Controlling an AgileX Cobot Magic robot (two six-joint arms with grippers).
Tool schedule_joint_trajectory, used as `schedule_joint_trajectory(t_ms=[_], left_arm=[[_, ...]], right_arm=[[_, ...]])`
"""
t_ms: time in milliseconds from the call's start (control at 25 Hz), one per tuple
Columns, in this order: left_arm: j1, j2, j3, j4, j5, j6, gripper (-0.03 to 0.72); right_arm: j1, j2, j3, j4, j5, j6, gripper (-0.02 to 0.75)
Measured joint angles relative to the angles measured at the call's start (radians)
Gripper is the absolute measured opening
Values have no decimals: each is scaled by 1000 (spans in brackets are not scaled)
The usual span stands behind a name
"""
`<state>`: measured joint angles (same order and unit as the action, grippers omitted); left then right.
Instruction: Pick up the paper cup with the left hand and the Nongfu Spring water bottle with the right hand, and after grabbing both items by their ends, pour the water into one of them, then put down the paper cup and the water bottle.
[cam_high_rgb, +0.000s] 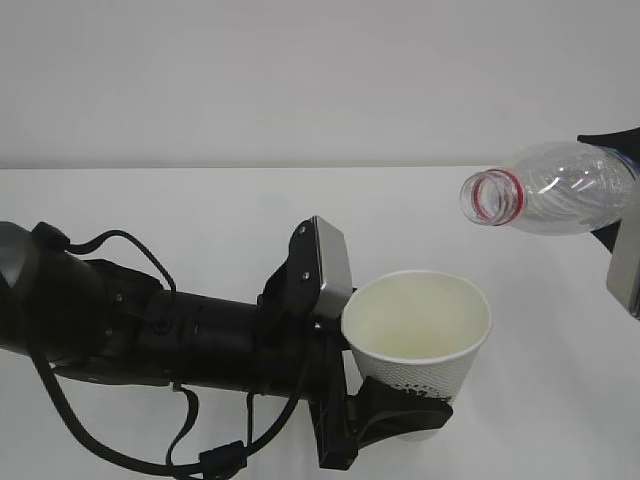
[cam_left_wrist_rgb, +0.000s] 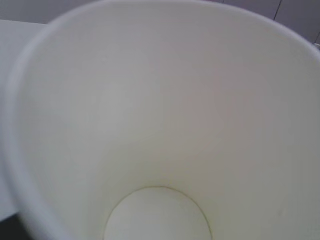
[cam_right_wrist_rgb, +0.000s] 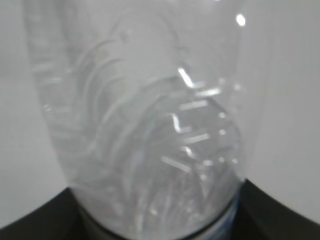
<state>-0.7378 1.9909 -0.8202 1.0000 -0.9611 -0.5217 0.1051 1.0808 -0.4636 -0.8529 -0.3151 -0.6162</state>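
The white paper cup (cam_high_rgb: 420, 325) stands upright above the table, mouth up. My left gripper (cam_high_rgb: 410, 412) is shut on its lower part, a black finger (cam_high_rgb: 392, 408) wrapping the base. In the left wrist view the cup's pale inside (cam_left_wrist_rgb: 165, 115) fills the frame; I cannot make out water in it. The clear Nongfu Spring water bottle (cam_high_rgb: 560, 188) lies almost level in the air at the upper right. Its open mouth and red neck ring (cam_high_rgb: 490, 197) point left, above and just right of the cup's rim. My right gripper (cam_right_wrist_rgb: 159, 227) is shut on the bottle's far end, dark jaws on both sides.
The white table (cam_high_rgb: 200, 210) runs back to a pale wall. My left arm (cam_high_rgb: 150, 330) with its loose black cables stretches across the lower left. The right arm's grey plate (cam_high_rgb: 625, 262) shows at the right edge.
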Motion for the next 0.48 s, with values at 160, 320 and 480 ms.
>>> schedule_joint_trajectory(t_ms=[160,320,480], left_arm=[[0,0,0,0,-11,0,546],[0,0,0,0,-21,0,546],[0,0,0,0,-21,0,546]], right_arm=[[0,0,0,7,-2,-15,426],[0,0,0,26,-8,-48,426],[0,0,0,39,-9,-73,427]])
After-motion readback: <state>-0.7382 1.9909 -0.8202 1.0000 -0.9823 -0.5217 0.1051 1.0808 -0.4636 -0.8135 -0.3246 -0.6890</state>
